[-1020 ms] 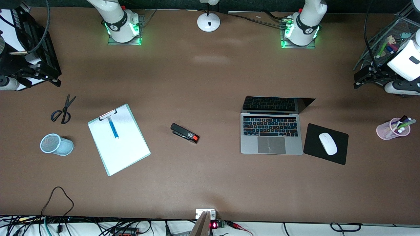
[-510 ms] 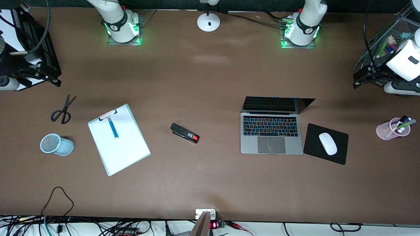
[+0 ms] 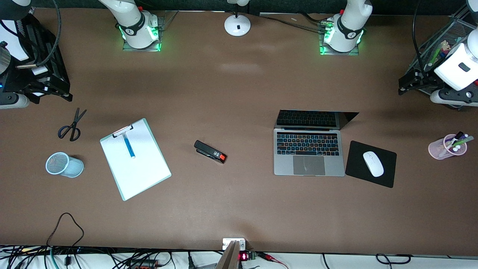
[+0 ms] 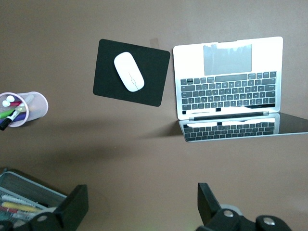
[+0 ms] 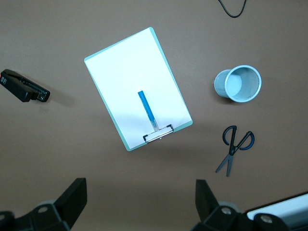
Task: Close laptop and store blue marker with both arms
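The laptop (image 3: 309, 149) is sitting open on the table (image 3: 239, 209), its screen tilting toward the bases, at nine o'clock of the black mouse pad (image 3: 370, 163) carrying a white mouse (image 3: 373, 163). The blue marker (image 3: 129, 145) is lying on the clipboard (image 3: 135, 158), its end under the clip. All three views are showing fingers: the left gripper (image 4: 139, 211) is hanging with jaws apart over bare table near the laptop's screen, the right gripper (image 5: 139, 204) likewise over bare table near the clipboard's clip end. The front view alone is showing both bases.
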`<control>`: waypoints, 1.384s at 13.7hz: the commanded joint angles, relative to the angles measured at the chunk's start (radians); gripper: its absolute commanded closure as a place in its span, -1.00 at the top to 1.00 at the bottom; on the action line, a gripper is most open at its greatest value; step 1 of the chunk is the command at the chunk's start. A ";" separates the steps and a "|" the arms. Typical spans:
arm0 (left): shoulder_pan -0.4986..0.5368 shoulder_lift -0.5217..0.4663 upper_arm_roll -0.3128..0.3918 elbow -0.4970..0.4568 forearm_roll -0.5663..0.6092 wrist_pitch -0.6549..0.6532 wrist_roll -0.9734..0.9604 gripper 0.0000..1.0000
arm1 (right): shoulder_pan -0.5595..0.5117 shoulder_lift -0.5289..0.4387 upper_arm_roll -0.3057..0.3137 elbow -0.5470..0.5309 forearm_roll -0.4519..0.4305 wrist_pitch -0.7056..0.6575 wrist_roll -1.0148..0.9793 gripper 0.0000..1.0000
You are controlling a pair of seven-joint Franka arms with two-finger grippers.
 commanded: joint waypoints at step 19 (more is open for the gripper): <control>-0.028 0.060 -0.017 0.068 -0.056 -0.154 -0.001 -1.00 | 0.045 0.193 0.003 -0.002 0.006 0.125 -0.149 1.00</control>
